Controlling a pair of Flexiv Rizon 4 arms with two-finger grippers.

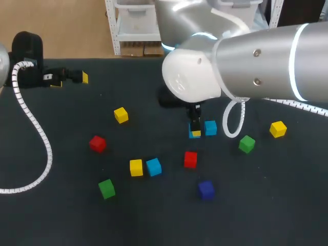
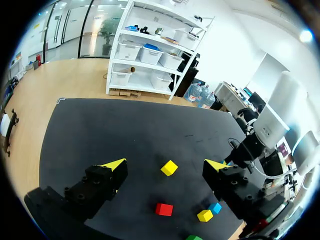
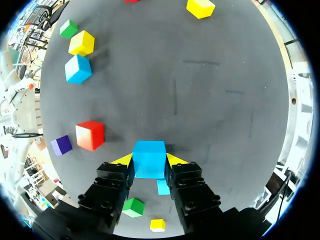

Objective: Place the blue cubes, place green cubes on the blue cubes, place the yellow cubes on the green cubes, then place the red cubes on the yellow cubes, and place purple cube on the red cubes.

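One blue cube (image 3: 148, 154) within right claw (image 3: 149, 160)

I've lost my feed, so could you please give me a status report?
Left tool open, at the rear left corner. Right tool shut on a blue cube; another blue cube close beside it. Red cube nearby, not blocking.

Right claw (image 3: 149, 161) points down mid-table, clamped on a blue cube (image 3: 148, 151); left claw (image 2: 167, 165) hangs open, far left.
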